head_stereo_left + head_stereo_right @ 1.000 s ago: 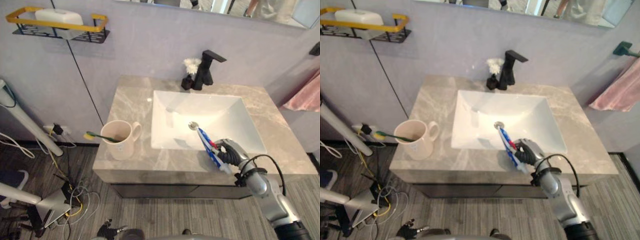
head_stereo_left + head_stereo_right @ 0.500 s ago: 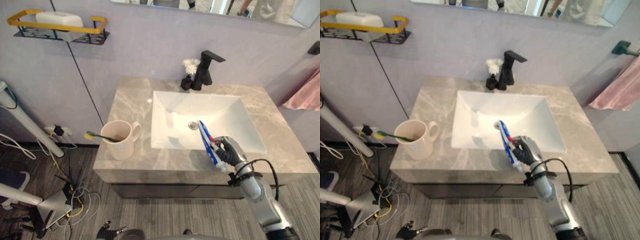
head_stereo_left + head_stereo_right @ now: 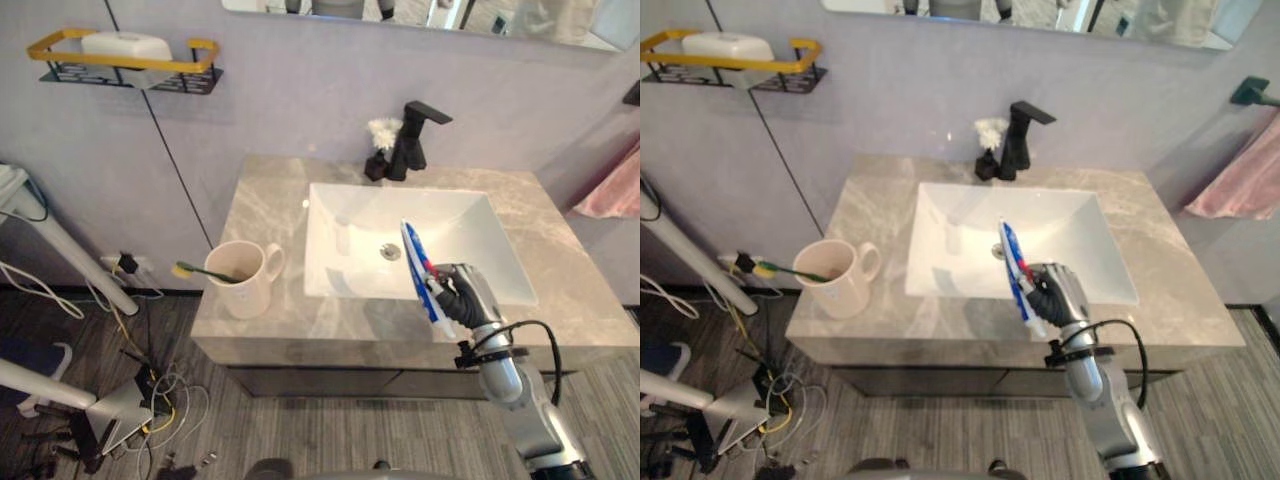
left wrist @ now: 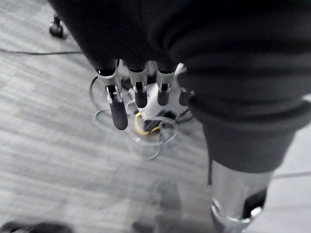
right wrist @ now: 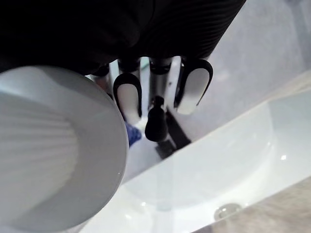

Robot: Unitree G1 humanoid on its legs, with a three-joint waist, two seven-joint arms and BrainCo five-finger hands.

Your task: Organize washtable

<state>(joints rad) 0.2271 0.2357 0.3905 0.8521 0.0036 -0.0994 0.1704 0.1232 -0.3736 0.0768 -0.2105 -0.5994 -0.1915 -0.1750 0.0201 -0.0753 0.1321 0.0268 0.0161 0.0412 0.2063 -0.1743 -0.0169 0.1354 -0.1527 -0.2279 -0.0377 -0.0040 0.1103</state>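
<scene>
Above the marble counter (image 3: 268, 212) by the basin (image 3: 352, 222), the right hand (image 3: 464, 296) clasps a toothpaste tube (image 3: 419, 262); the left hand (image 4: 118, 109) moves with fingers spread.

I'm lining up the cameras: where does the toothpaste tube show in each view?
Left eye view: toothpaste tube held in the right hand, over the front edge of the sink.
Right eye view: same place, centre right.
Right wrist view: its white cap close up beside the fingers.
Left wrist view: the left hand over grey floor.
Shared landmark: the sink.
</scene>
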